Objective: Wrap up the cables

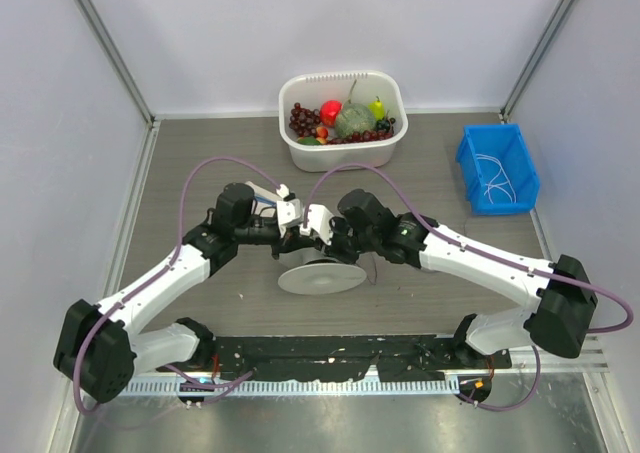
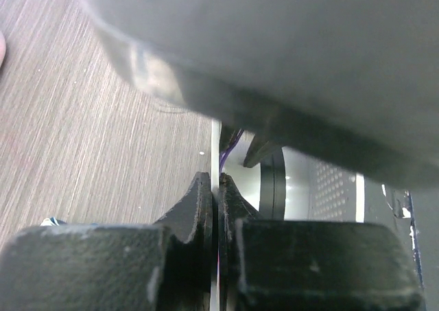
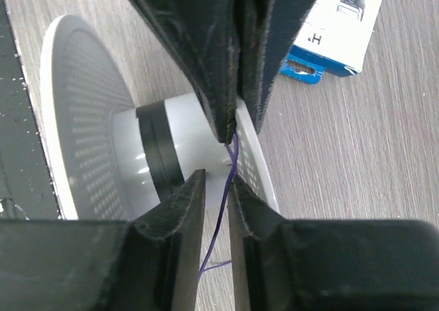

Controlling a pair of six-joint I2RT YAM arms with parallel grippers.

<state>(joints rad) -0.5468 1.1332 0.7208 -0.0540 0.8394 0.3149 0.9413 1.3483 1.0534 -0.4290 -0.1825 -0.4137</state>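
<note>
Cable, thin violet strand, against perforated white spool

spool: top rim covered | cable: upper end hidden in left pincer

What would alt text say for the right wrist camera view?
A thin purple thread runs from the left gripper, pinched shut above, down between the fingers of the right gripper, before a white spool lying on a wooden table.
</note>
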